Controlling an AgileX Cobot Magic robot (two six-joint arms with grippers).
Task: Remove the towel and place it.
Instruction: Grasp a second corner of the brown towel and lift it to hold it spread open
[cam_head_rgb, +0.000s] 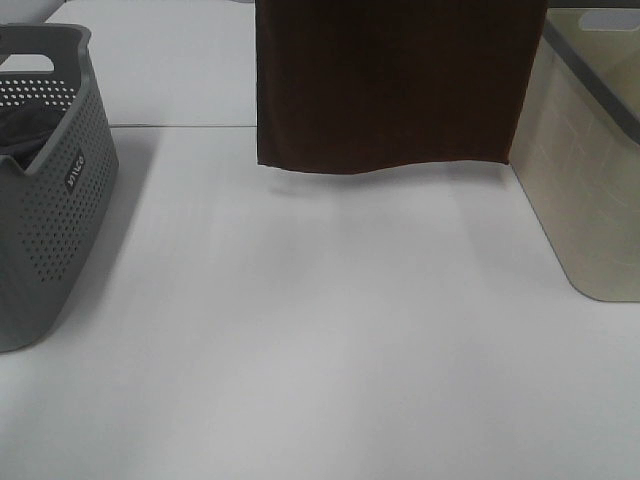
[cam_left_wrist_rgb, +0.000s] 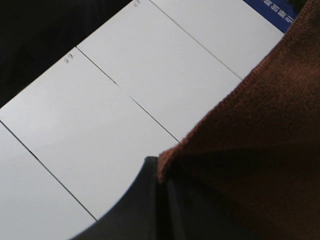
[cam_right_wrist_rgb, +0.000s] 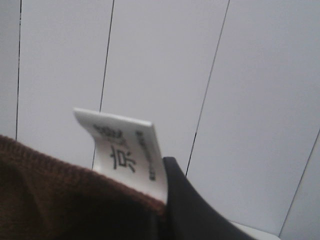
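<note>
The towel (cam_head_rgb: 390, 80), dark reddish-brown, hangs spread out from above the top edge of the exterior view. Its lower hem floats just above the white table (cam_head_rgb: 320, 350), between the two baskets. Neither gripper shows in that view. In the left wrist view my left gripper (cam_left_wrist_rgb: 161, 197) is shut on one upper corner of the towel (cam_left_wrist_rgb: 260, 150). In the right wrist view my right gripper (cam_right_wrist_rgb: 167, 212) is shut on the other corner of the towel (cam_right_wrist_rgb: 60, 200), right beside its white printed tag (cam_right_wrist_rgb: 127, 155).
A grey perforated basket (cam_head_rgb: 60, 200) stands at the left with a dark grey cloth (cam_head_rgb: 25, 130) inside. A pale beige basket (cam_head_rgb: 590, 180) stands at the right. The towel's right edge hangs close to the beige basket.
</note>
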